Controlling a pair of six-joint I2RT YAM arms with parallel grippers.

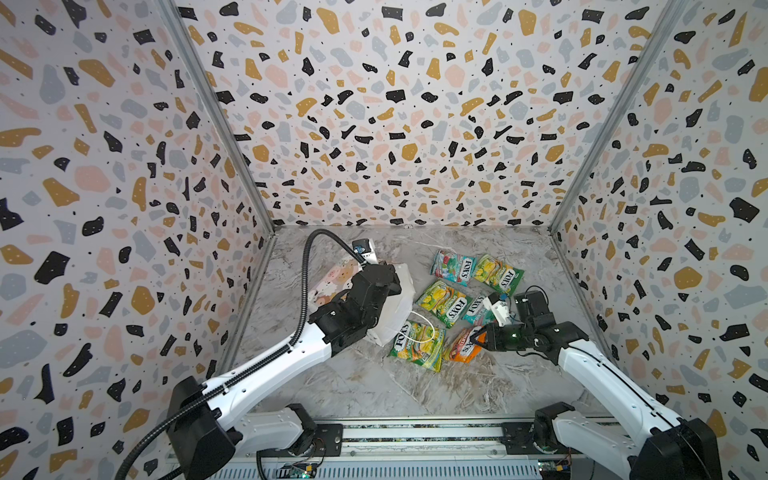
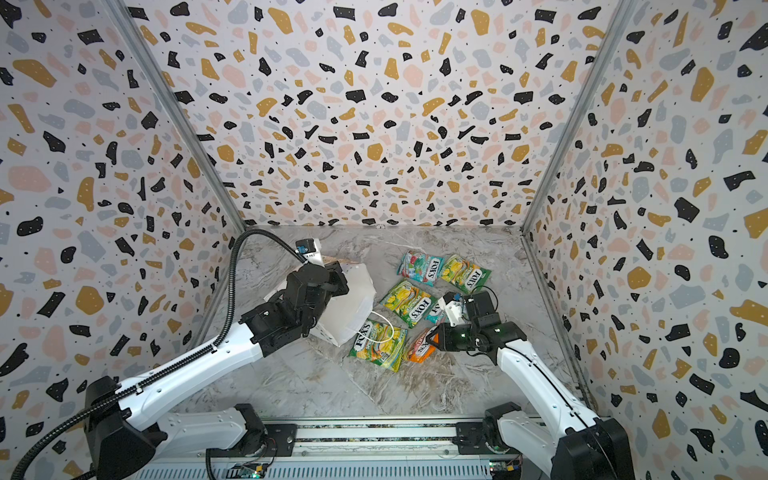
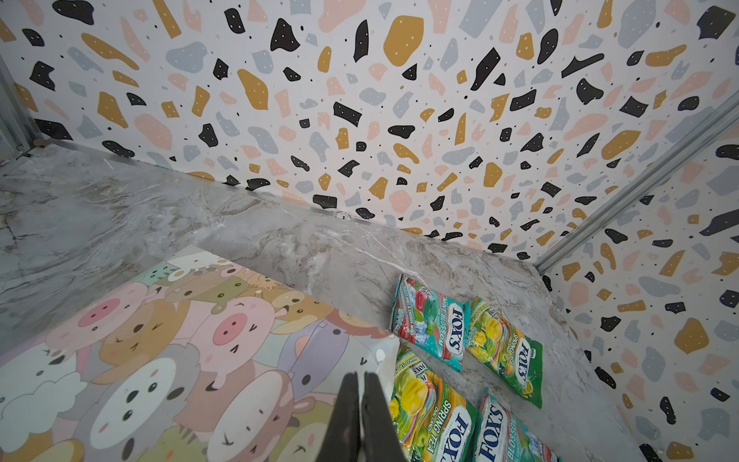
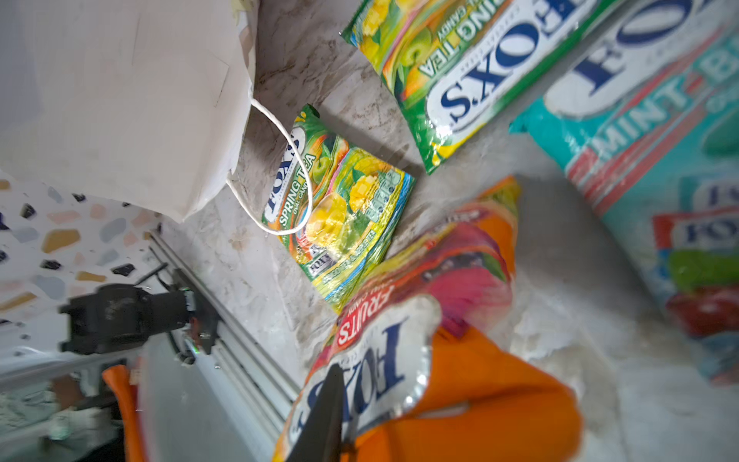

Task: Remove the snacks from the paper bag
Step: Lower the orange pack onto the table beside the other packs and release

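The paper bag (image 1: 397, 309) is held tilted above the marble floor, its white inside facing up and its cartoon-animal print (image 3: 168, 352) on the outside. My left gripper (image 3: 362, 378) is shut on the bag's edge. Several FOX'S snacks lie to its right: a teal-red one (image 1: 453, 266), green-yellow ones (image 1: 498, 275) (image 1: 442, 303), and a second teal one (image 1: 473, 311) partly under my right wrist. A bag cord (image 1: 424, 329) rests on a third green-yellow packet (image 1: 415, 347). My right gripper (image 4: 386, 352) is slightly open around the end of the orange packet (image 1: 461, 351).
Patterned walls close in the marble floor (image 1: 353, 382) on three sides. A metal rail (image 1: 415, 432) with both arm bases runs along the front. The left arm's black cable (image 1: 307, 257) arches above the bag.
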